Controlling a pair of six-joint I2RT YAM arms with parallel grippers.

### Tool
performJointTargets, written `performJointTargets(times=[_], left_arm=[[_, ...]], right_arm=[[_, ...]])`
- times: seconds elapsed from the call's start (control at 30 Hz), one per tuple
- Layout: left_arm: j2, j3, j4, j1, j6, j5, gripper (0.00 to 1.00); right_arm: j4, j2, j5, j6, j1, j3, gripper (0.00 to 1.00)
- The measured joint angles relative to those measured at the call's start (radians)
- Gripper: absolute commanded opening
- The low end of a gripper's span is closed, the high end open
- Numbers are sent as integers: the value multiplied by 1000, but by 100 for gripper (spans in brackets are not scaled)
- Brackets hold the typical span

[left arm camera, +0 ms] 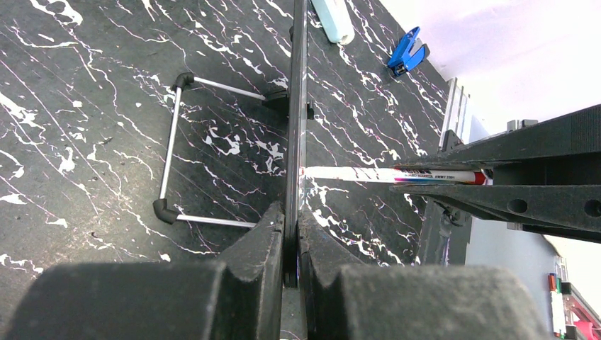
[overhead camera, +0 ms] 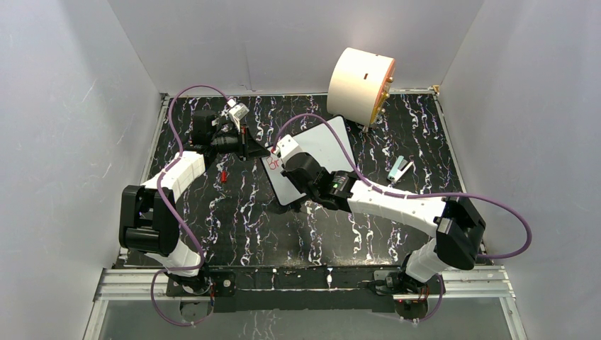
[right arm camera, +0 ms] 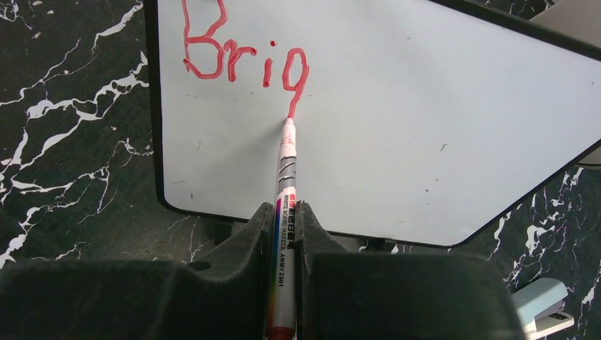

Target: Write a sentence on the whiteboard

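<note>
Sensibly, our left gripper [left arm camera: 291, 219] pinches the far-left edge of the thin, stiff, probably light black-rimmed whiteboard [right arm camera: 425, 120]; our right gripper [right arm camera: 285, 212] clenches the red-tipped white marker [right arm camera: 287, 163] mid-barrel.

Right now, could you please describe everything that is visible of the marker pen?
The marker is a slim pen with a white barrel, small black print, a rainbow stripe along it and a red rear end. Its red tip is bare and rests on the whiteboard, just under the tail of the g in the red letters "Brig". The right claw is shut on its rear half. Seen from the left wrist, it meets the board's face nearly square.
</note>
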Motion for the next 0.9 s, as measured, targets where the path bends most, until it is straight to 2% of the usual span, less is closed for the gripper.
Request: performJointTargets(times=[0.47,0.9], left_arm=[[0,0,0,0,0,0,0],[0,0,0,0,0,0,0]], right_arm=[[19,-3,-41,16,-2,-2,0],[84,-82,-12,17,-3,-36,0]])
